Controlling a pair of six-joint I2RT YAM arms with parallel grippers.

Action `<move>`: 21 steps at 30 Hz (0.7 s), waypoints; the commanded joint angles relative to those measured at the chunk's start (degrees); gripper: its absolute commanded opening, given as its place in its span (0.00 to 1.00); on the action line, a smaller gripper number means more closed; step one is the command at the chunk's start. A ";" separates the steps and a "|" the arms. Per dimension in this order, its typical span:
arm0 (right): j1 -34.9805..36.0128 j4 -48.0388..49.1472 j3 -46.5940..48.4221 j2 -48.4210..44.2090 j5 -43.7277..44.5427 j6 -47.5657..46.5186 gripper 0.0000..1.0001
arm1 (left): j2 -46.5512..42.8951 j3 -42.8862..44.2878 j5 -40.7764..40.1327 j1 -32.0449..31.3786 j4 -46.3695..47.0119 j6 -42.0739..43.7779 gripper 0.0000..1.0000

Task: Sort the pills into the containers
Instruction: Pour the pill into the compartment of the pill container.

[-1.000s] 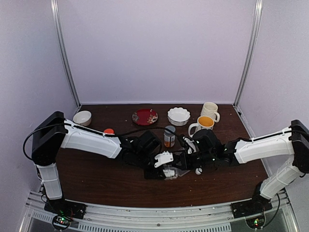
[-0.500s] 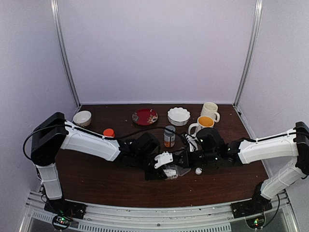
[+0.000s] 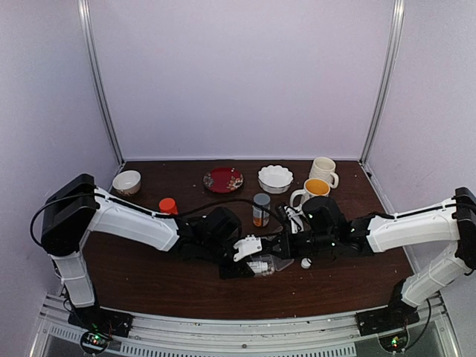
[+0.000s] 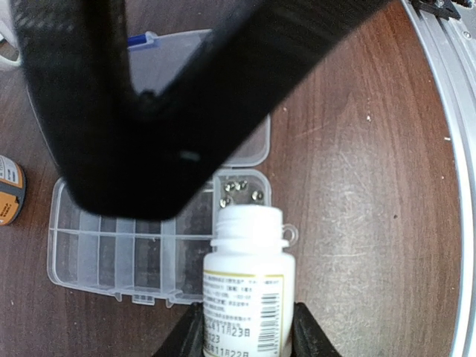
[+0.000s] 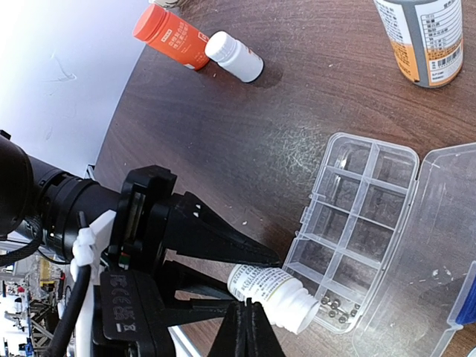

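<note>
Pouring is the step in hand: the left fingers (image 4: 186,336), partly open, clamp a small white plastic bottle (image 4: 248,286), its neck tipped toward a corner cell (image 4: 260,178) of the clear flat plastic organizer box (image 4: 104,256). A few tiny silvery pills (image 4: 238,191) lie in that cell. The right fingers (image 5: 243,333) are pressed together, empty, just beside the bottle's neck. The next move likely calls for shifting the neck over an empty neighbouring cell without scattering pills
</note>
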 commanded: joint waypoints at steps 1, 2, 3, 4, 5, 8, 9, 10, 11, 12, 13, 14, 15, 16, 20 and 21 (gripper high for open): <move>-0.09 1.25 0.11 -0.34 -0.84 -0.43 0.00 | -2.29 -1.63 -1.17 -0.38 1.18 -0.83 0.00; -0.10 1.35 0.18 -0.25 -0.91 -0.35 0.00 | -2.52 -1.89 -1.21 -0.36 1.28 -0.97 0.00; -0.09 1.49 0.19 -0.16 -1.05 -0.38 0.00 | -2.61 -2.15 -1.26 -0.36 1.46 -1.02 0.00; -0.09 1.48 0.27 -0.05 -1.23 -0.38 0.00 | -2.79 -2.42 -1.31 -0.34 1.59 -1.18 0.00; -0.09 1.60 0.32 0.04 -1.37 -0.31 0.00 | -2.97 -2.68 -1.33 -0.38 1.75 -1.17 0.00; -0.01 1.63 0.52 0.45 -1.84 -0.34 0.00 | -3.20 -3.27 -1.08 -0.38 2.67 -1.50 0.00; 0.07 1.63 0.59 0.63 -2.03 -0.36 0.00 | -3.35 -3.48 -0.99 -0.37 2.87 -1.66 0.00; 0.01 1.55 0.69 0.67 -2.12 -0.34 0.00 | -3.50 -3.74 -1.00 -0.38 3.10 -1.77 0.00; 0.07 1.54 0.76 0.76 -2.10 -0.41 0.00 | -3.61 -3.92 -1.01 -0.31 3.13 -1.88 0.00; 0.13 1.50 0.80 0.89 -2.17 -0.48 0.00 | -3.72 -4.06 -1.15 -0.36 3.13 -1.91 0.00; 0.17 1.54 0.93 1.06 -2.23 -0.48 0.00 | -3.73 -4.08 -1.19 -0.38 3.13 -1.91 0.00; 0.24 1.54 1.11 1.28 -2.34 -0.51 0.00 | -3.73 -4.09 -1.42 -0.35 2.99 -1.91 0.00; 0.38 1.54 1.29 1.55 -2.52 -0.51 0.00 | -3.73 -4.09 -1.54 -0.38 2.69 -1.91 0.00; 0.58 1.50 1.56 1.81 -2.85 -0.59 0.00 | -3.73 -4.16 -1.62 -0.38 2.46 -1.79 0.00; 1.78 1.54 2.67 3.46 -3.52 -0.66 0.00 | -3.67 -4.18 -2.20 -0.35 1.68 -1.74 0.00; 1.98 1.78 2.73 3.80 -3.61 -0.55 0.00 | -3.65 -4.10 -2.33 -0.38 1.50 -1.81 0.00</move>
